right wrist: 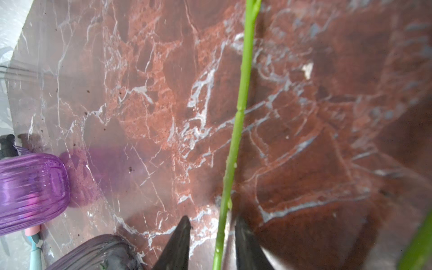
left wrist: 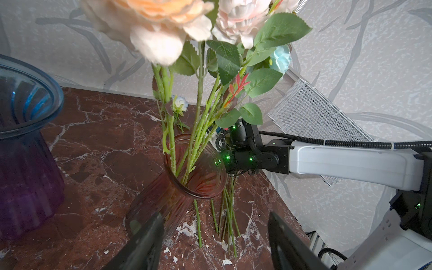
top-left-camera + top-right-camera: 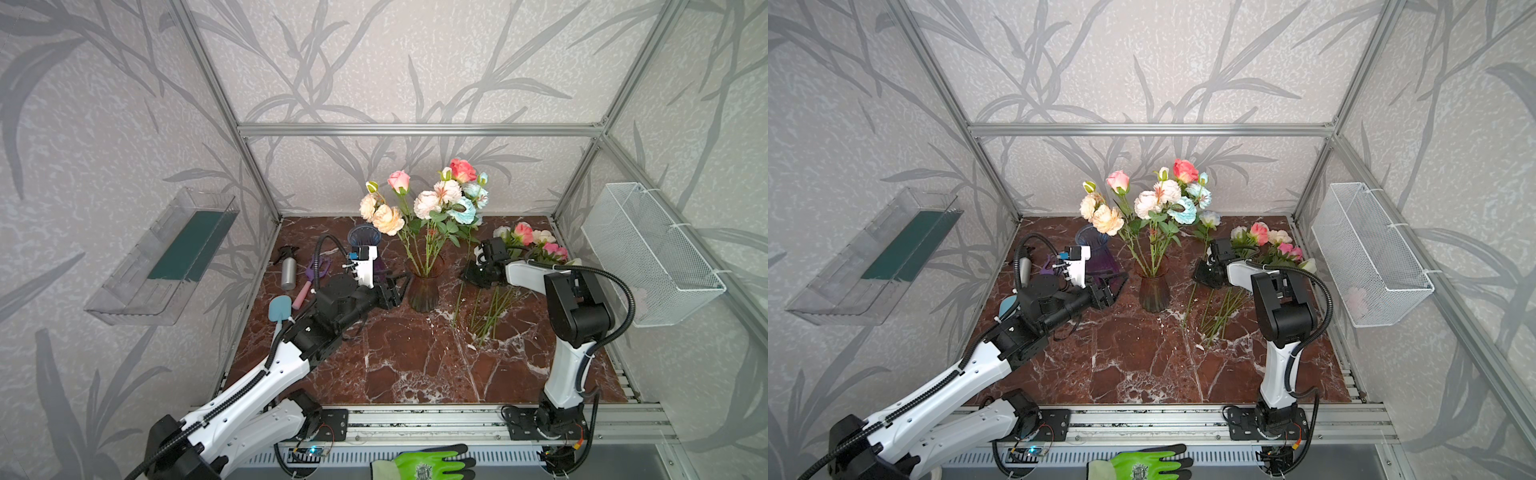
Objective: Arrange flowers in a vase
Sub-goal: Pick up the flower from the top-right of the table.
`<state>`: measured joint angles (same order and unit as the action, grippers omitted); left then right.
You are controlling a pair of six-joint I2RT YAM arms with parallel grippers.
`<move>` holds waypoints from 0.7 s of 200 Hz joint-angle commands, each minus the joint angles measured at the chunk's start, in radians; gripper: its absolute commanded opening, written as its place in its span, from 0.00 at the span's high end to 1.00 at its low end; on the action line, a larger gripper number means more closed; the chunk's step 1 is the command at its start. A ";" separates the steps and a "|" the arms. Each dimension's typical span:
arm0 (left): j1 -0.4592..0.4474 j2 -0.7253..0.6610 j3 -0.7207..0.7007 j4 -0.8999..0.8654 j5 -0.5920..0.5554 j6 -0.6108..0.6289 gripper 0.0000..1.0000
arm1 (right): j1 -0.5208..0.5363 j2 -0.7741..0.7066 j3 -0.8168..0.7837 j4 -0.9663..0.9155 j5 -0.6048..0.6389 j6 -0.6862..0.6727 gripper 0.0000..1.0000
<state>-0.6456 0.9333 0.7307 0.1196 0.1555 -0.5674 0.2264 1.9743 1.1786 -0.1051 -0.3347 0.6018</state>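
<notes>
Red-brown marble makes up the counter (image 3: 415, 365), and an amber ribbed vase (image 3: 424, 293) stands at its middle. Several flowers (image 3: 427, 203) stand in it, their heads fanned toward the back wall. More loose flowers (image 3: 523, 232) lie to its right, heads near the back corner and bare stems (image 3: 496, 307) pointing to the front. The right arm (image 3: 528, 274) reaches across them and hides their middles.

The right jaws stand part open on either side of one green stem (image 1: 240, 105), with a gap showing beside it. The left jaws are spread wide just left of the vase's body; I cannot tell whether they touch it.

Behind the left wrist sit a blue-and-purple vase (image 3: 364, 237), a spray bottle (image 3: 288, 272), a purple garden fork and a blue trowel (image 3: 279, 308). A wire basket (image 3: 648, 249) hangs on the right wall. A green glove (image 3: 428, 461) lies by the front rail.
</notes>
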 commanded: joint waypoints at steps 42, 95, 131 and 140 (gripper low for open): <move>0.007 -0.022 0.021 -0.007 -0.002 0.011 0.29 | -0.002 0.066 0.041 -0.009 0.053 0.018 0.85; 0.009 -0.027 0.021 -0.005 0.005 0.011 0.28 | -0.019 0.024 -0.008 0.033 0.056 0.028 0.95; 0.013 -0.029 0.020 -0.004 0.002 0.012 0.28 | -0.033 -0.084 -0.112 0.200 -0.008 0.090 0.98; 0.013 -0.031 0.021 -0.005 0.003 0.013 0.28 | -0.036 -0.116 -0.141 0.249 -0.031 0.107 0.99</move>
<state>-0.6392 0.9215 0.7307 0.1192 0.1570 -0.5671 0.2016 1.9537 1.0996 0.0162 -0.3191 0.6582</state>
